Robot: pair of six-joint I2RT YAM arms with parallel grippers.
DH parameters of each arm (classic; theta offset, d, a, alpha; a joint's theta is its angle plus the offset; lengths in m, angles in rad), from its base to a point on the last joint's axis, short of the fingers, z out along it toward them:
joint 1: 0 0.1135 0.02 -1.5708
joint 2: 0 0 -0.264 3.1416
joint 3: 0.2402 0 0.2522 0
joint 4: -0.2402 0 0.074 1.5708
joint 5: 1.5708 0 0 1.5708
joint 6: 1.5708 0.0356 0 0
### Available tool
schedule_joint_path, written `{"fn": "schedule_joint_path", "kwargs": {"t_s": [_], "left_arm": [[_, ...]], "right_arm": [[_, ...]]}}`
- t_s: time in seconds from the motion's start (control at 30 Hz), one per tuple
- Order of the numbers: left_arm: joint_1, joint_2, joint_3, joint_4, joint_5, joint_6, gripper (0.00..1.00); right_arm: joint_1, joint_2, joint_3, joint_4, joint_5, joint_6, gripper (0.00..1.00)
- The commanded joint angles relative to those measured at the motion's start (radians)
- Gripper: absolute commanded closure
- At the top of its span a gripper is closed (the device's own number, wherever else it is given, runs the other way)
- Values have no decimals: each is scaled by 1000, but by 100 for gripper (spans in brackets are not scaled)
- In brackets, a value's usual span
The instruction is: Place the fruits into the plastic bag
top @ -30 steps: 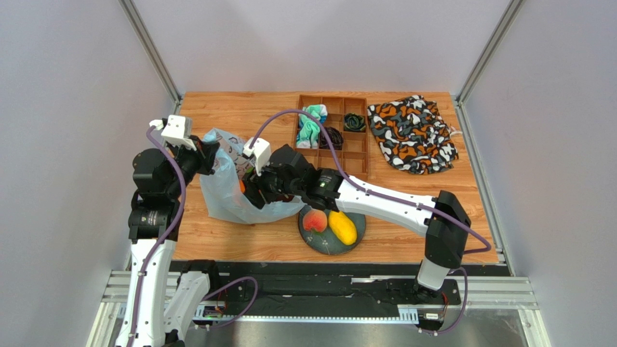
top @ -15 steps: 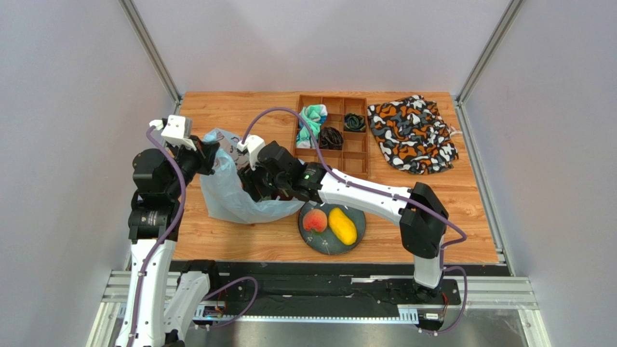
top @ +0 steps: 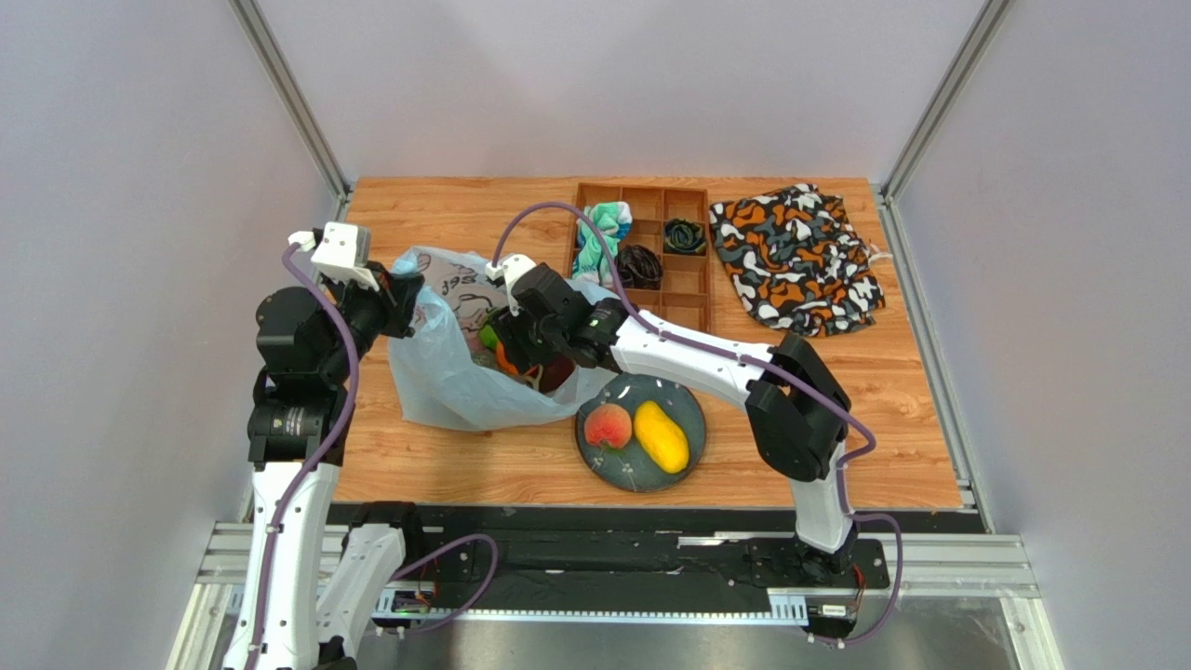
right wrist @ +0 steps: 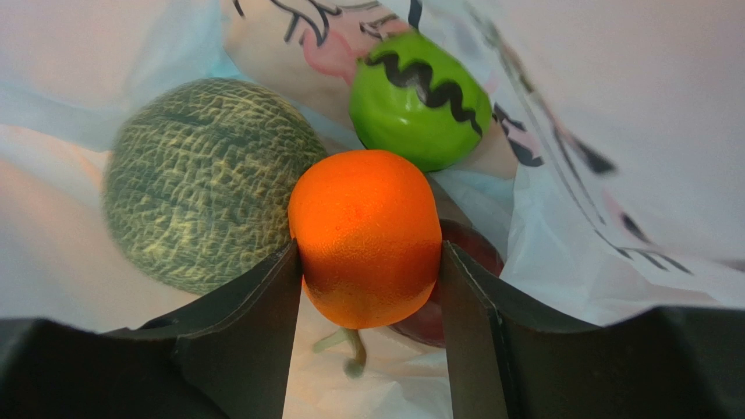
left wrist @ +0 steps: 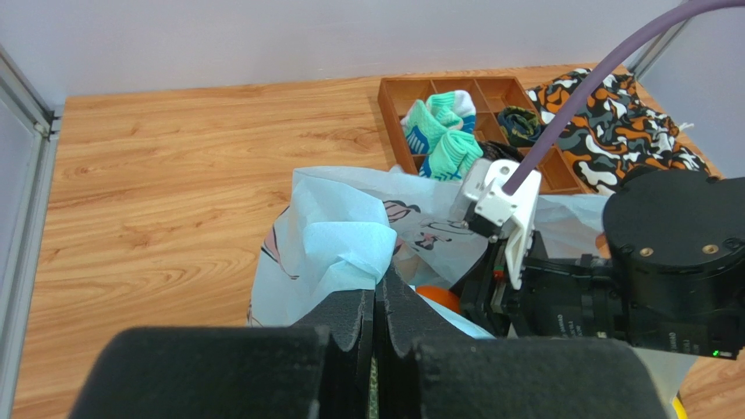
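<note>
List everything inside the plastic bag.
Inside the plastic bag: a netted melon, a green fruit, and the orange gripped by the right hand. A dark red fruit shows partly beneath the orange; the bag's bottom is covered.

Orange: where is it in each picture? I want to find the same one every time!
Top external: mostly hidden under the right end effector, at the mouth of the plastic bag, left of centre.
Left wrist: a small piece of the orange shows low, right of centre, inside the bag.
Right wrist: the orange fills the centre, gripped by the end effector.
Shared landmark: the plastic bag with its pink cartoon print.
</note>
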Motion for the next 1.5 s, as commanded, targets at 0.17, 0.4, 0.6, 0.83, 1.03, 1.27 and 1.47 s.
{"fn": "schedule_joint_path", "kwargs": {"t_s": [0.17, 0.4, 0.6, 0.83, 1.03, 1.27, 1.47], "left_arm": [[-5, -3, 9, 10, -4, -1, 100], [-5, -4, 9, 10, -2, -1, 100], [-5, -4, 9, 10, -1, -1, 100], [-5, -3, 9, 12, 1, -3, 100], [-5, -4, 8, 12, 1, -1, 100], [-5, -3, 6, 12, 4, -3, 100], [-3, -1, 8, 12, 1, -3, 100]], "right_arm": [[8, 0, 11, -21, 5, 9, 34], [8, -6, 12, -23, -1, 14, 18], [3, -29, 6, -10, -30, 23, 14], [-4, -73, -23, 42, -107, 40, 15], [-4, -208, -113, 166, -251, 48, 18], [-4, -401, -248, 365, -392, 39, 19], [-12, -533, -344, 430, -408, 40, 20]]}}
